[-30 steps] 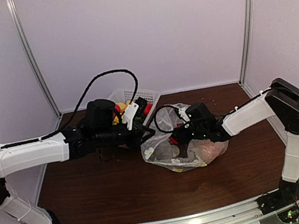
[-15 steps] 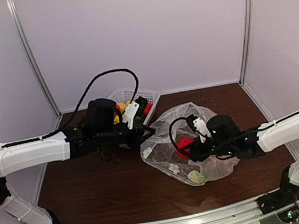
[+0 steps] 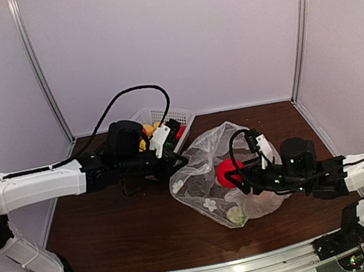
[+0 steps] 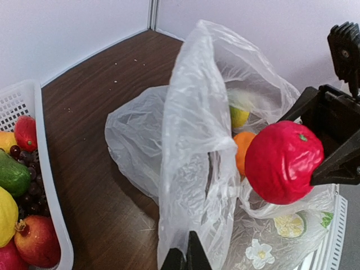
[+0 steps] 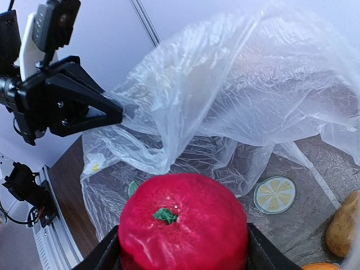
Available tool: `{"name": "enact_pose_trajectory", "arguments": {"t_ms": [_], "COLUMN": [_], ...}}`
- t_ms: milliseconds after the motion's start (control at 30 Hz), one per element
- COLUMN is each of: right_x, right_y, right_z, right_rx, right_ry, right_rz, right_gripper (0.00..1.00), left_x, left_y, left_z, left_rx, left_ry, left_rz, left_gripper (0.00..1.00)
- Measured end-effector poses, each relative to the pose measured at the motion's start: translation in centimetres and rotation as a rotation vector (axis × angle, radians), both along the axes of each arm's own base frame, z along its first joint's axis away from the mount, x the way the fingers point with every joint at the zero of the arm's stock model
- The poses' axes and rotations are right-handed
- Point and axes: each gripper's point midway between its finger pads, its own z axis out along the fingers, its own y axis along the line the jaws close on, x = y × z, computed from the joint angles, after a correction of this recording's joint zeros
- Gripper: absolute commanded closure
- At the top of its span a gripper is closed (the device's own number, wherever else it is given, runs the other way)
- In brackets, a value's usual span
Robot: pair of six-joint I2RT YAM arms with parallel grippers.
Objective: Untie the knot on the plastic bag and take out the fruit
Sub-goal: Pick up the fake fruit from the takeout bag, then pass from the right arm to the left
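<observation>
The left arm reaches long and level from the left. Its left gripper (image 3: 176, 168) (image 4: 187, 257) (image 5: 115, 112) is pinched tight on a fold of the large transparent crinkly plastic bag (image 3: 205, 146) (image 4: 191, 169) (image 5: 236, 107), holding film up at the bag's left side. The right arm lies low, coming in from the bag's right. The right gripper (image 3: 231, 172) (image 5: 183, 247) has its jaws spread around the round red toy fruit (image 3: 228, 172) (image 4: 283, 161) (image 5: 183, 222), clamping it just above the bag's gaping mouth, clear of the film. Brown wooden table (image 3: 128, 230) shows on the bag's near side and right. The white lattice plastic basket (image 3: 184, 116) (image 4: 48, 185) sits just behind the bag's left, half hidden by the left wrist. Inside the bag, an orange fruit (image 4: 243, 152) and a yellow-green fruit (image 4: 238, 116) are hazy behind film. A brown oval fruit (image 5: 343, 225) is cut by the frame edge.
</observation>
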Motion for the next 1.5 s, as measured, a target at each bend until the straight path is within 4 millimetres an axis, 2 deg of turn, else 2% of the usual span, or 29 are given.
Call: {"name": "enact_pose_trajectory", "arguments": {"t_ms": [133,300,367,467,567,633,767,867,967,1067,1167,1333,1500], "right_x": [-0.3,-0.2,-0.2,0.1,0.4,0.7,1.2,1.4,1.3,1.0,0.2,-1.4,-2.5], "right_y": [-0.1,-0.1,0.1,0.5,1.2,1.7,2.8,3.7,5.1,6.4,7.6,9.2,10.5], "right_z": [2.3,4.0,4.9,6.8,9.0,10.3,12.0,12.6,13.0,13.5,14.2,15.3,14.7], "right_rx": [0.067,0.110,0.125,0.149,0.170,0.173,0.168,0.167,0.165,0.175,0.192,0.222,0.226], "right_ry": [-0.034,-0.063,-0.077,-0.108,-0.141,-0.162,-0.186,-0.190,-0.178,-0.165,-0.152,-0.133,-0.092], "right_rz": [0.002,0.004,0.005,0.009,0.016,0.021,0.032,0.054,0.101,0.162,0.239,0.364,0.459], "right_gripper": [0.45,0.44,0.44,0.44,0.44,0.44,0.42,0.42,0.42,0.42,0.41,0.41,0.41], "left_x": [0.1,0.2,0.2,0.3,0.4,0.5,0.3,-0.6,-2.0,-3.3,-4.6,-6.2,-7.1], "left_y": [0.0,0.1,0.1,0.2,0.7,1.5,3.6,5.2,5.8,5.7,5.4,4.7,4.0], "left_z": [-0.2,-0.5,-0.5,-0.3,0.6,1.7,5.3,8.7,11.6,13.3,14.1,13.9,12.8], "left_rx": [0.008,0.020,0.023,0.026,0.010,-0.003,-0.073,-0.152,-0.220,-0.254,-0.267,-0.269,-0.258], "left_ry": [-0.003,-0.004,-0.005,-0.021,-0.047,-0.083,-0.185,-0.288,-0.382,-0.456,-0.507,-0.532,-0.513], "left_rz": [0.003,0.006,0.006,0.005,0.030,0.055,0.115,0.123,0.071,0.002,-0.079,-0.190,-0.271], "left_gripper": [1.00,1.00,0.79,0.41,0.23,0.16,0.09,0.08,0.08,0.08,0.08,0.08,0.08]}}
